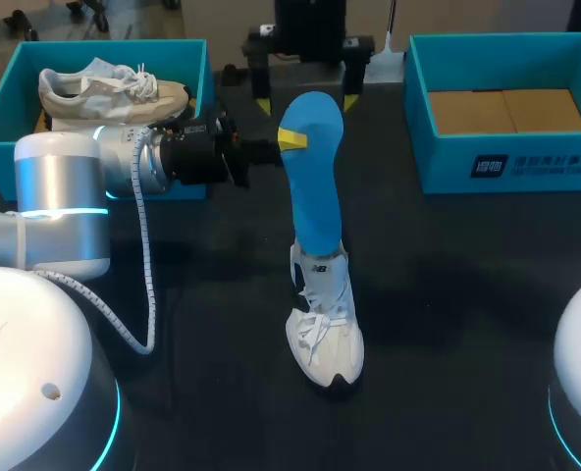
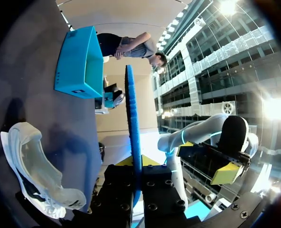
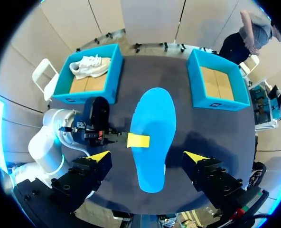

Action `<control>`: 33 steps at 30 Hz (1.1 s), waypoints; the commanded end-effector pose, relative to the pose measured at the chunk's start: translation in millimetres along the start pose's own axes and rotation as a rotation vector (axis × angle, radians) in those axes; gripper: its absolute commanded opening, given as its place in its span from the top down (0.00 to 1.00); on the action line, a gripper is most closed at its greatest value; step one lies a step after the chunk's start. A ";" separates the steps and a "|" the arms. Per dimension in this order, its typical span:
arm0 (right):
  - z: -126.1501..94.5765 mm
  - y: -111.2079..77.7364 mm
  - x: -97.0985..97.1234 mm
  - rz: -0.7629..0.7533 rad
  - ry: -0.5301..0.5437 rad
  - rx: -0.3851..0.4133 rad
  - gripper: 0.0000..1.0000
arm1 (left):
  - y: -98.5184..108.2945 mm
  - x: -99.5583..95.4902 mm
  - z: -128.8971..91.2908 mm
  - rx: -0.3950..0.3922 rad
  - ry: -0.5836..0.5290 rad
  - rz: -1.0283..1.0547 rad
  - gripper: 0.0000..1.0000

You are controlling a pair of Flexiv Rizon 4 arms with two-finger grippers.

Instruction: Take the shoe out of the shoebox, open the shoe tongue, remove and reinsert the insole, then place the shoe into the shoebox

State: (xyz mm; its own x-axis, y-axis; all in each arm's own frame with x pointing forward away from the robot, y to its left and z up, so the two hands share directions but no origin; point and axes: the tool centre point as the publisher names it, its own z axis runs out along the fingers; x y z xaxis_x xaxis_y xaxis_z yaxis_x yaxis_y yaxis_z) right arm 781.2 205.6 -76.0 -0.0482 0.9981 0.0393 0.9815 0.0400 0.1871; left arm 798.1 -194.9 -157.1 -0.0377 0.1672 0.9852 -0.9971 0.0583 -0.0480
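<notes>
1 white shoe point(image 1: 325, 324) stands on table point(image 1: 467, 285), near front-centre. 1 blue insole point(image 1: 315, 196) rises upright from its opening, L gripper point(image 1: 290, 140) pinched on the upper part. Behind: 2 teal boxes, L shoebox point(image 1: 104, 45) w/ 2nd shoe point(image 1: 109, 91), R shoebox point(image 1: 448, 167) w/ cardboard point(image 1: 506, 110) floor. R gripper point(image 3: 147, 156) spread wide over far side.

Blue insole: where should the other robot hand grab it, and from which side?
Probably grab the blue insole on its free long edge, opposite where the left gripper pinches it, coming in from the right. It is a thin flat sheet standing up out of the shoe, so the jaws should close on its two broad faces.
</notes>
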 end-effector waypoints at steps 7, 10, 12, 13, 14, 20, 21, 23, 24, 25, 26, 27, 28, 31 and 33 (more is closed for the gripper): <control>-1.5 0.3 -37.1 -0.108 0.364 0.014 0.00 | 0.7 0.1 -0.9 -0.001 -0.002 0.000 1.00; -2.3 2.2 -41.8 -0.102 0.459 0.007 0.00 | 0.7 0.1 -0.9 -0.001 -0.002 0.000 1.00; -1.6 2.8 -46.4 -0.097 0.509 0.008 0.00 | 0.7 0.1 -0.9 -0.001 -0.002 0.000 1.00; 0.3 2.7 -48.9 -0.102 0.539 0.011 0.00 | 0.7 0.1 -0.9 -0.001 -0.002 0.000 1.00; 2.2 2.4 -51.3 -0.101 0.567 0.020 0.00 | 0.7 0.1 -0.9 -0.001 -0.002 0.000 1.00; 11.9 -1.5 -66.1 -0.097 0.713 0.051 0.00 | 0.7 0.1 -0.9 -0.001 -0.002 0.000 1.00; 13.6 -2.0 -69.6 -0.092 0.737 0.053 0.00 | 0.7 0.1 -0.9 -0.001 -0.002 0.000 1.00; 15.8 -2.4 -74.5 -0.088 0.768 0.055 0.00 | 0.7 0.1 -0.9 -0.001 -0.002 0.000 1.00; 16.8 -2.4 -76.6 -0.084 0.781 0.057 0.00 | 0.7 0.1 -0.9 -0.001 -0.002 0.000 1.00; 17.6 -2.4 -78.4 -0.083 0.788 0.058 0.00 | 0.7 0.1 -0.9 -0.001 -0.002 0.000 1.00; 18.2 -2.4 -79.7 -0.082 0.798 0.056 0.00 | 0.7 0.1 -0.9 -0.001 -0.002 0.000 1.00; 18.6 -2.4 -80.6 -0.088 0.816 0.055 0.00 | 0.7 0.1 -0.9 -0.001 -0.002 0.000 1.00; 18.7 -2.6 -81.6 -0.087 0.829 0.054 0.00 | 0.7 0.1 -0.9 -0.001 -0.002 0.000 1.00; 19.1 -3.6 -85.9 -0.080 0.897 0.039 0.00 | 0.7 0.1 -0.9 -0.001 -0.002 0.000 1.00; 19.6 -4.8 -88.9 -0.074 0.949 0.030 0.00 | 0.7 0.1 -0.9 -0.001 -0.002 0.000 1.00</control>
State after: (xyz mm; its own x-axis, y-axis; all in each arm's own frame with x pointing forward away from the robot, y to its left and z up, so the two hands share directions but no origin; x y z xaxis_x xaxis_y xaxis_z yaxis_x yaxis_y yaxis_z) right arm 791.7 125.7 -93.6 -0.2147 0.8030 0.5560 0.9743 0.1361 0.1796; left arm 798.1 -194.8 -157.0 -0.0377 0.1671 0.9852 -0.9971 0.0583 -0.0480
